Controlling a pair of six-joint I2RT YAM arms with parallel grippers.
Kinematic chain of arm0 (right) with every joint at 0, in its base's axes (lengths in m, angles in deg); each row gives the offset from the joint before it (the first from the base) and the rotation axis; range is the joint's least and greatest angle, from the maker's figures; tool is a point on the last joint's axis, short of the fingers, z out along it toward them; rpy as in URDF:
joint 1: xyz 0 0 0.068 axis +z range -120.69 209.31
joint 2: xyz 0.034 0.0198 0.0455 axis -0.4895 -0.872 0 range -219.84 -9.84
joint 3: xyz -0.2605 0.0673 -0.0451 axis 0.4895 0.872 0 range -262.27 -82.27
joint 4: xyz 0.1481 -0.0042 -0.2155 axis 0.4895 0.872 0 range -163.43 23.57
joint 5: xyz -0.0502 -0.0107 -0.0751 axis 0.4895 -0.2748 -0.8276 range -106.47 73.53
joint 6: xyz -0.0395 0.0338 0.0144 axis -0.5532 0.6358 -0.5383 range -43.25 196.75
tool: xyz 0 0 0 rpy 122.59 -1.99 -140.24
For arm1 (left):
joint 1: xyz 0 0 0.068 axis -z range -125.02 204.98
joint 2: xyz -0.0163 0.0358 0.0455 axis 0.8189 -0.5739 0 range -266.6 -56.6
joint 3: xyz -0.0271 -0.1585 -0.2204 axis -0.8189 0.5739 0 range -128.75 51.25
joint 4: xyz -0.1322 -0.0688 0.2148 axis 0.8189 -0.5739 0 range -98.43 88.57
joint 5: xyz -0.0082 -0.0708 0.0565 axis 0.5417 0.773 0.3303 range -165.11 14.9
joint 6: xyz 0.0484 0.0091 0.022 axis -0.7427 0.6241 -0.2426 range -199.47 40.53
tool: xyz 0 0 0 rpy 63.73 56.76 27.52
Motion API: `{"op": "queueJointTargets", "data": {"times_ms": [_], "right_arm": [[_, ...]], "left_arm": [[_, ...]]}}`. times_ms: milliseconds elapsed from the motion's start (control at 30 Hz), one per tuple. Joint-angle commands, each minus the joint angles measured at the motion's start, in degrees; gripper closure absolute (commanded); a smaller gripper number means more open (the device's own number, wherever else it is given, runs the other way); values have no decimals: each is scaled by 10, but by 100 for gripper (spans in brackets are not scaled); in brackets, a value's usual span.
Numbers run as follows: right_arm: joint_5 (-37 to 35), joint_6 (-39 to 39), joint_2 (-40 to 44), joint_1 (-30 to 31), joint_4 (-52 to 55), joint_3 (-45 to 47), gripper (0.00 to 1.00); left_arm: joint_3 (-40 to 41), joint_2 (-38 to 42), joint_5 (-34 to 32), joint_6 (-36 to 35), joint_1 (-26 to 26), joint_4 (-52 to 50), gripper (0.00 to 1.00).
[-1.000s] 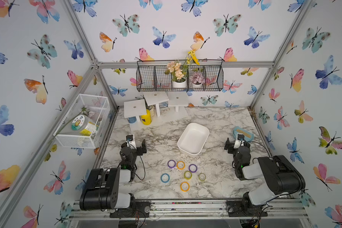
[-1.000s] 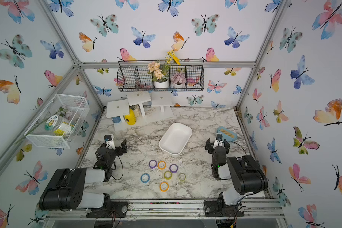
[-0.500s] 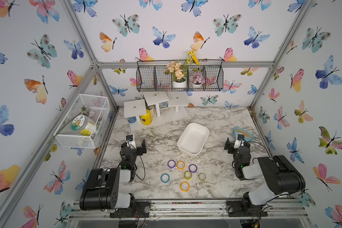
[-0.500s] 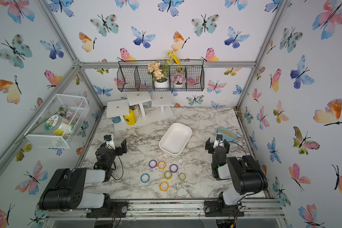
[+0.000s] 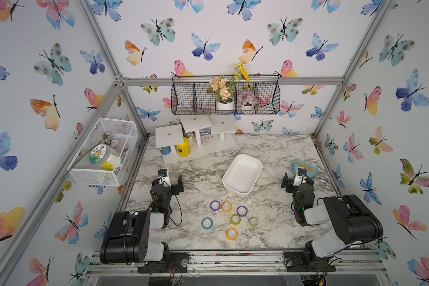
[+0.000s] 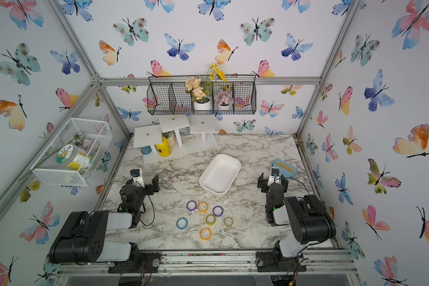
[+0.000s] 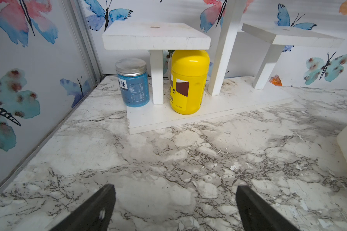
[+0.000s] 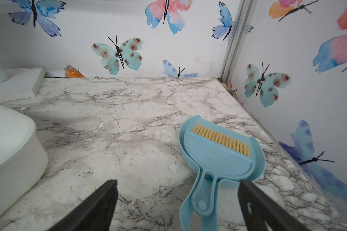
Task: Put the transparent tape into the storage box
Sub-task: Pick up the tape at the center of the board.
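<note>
Since both arms sit folded back at the near edge of the marble table (image 5: 203, 163), nothing's being held anywhere.

In both top views the storage box (image 5: 242, 173) (image 6: 219, 173) sits around the middle of the table, empty and turned at a slant. The 7 see-through tape rolls are all out on the marble just in front of it, on the robot's side, with none inside. A purple roll (image 5: 215, 205) and an orange roll (image 5: 226, 207) lie side by side closest to the box, and a blue roll (image 5: 206, 223) sits off toward the left arm. The left gripper (image 5: 170, 179) is left of the box and the right gripper (image 5: 297, 182) is right of it. Both are well apart from the tape, jaws spread wide. A blue dustpan (image 5: 306, 168) lies just behind the right gripper.

Left wrist view: the left gripper (image 7: 174, 190) is gaping, with only bare marble between its fingers. Ahead is a white stand (image 7: 156, 36) with a blue jar (image 7: 132, 84) and a yellow bottle (image 7: 188, 82) under it.

Right wrist view: the right gripper (image 8: 178, 184) is spread wide too, with nothing in its grasp. The dustpan (image 8: 218, 160) and its brush lie ahead, the handle showing between the fingers. The box's rounded corner (image 8: 8, 150) is off to the side.
</note>
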Motion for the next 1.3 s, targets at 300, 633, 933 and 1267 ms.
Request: {"op": "queueJointTargets", "data": {"times_ms": [300,633,933,1267], "right_arm": [[-6,5,8,-3,-2,-5,1],[-48,62,204,-3,316,-98,1],[74,173,384,-3,673,-194,1],[318,189,383,-3,811,-238,1]], "left_arm": [[1,0,-9,-6,2,11,1],[-87,169,-27,48,15,-226,1],[-160,261,-59,277,10,-461,1],[-151,269,168,259,43,-452,1]]}}
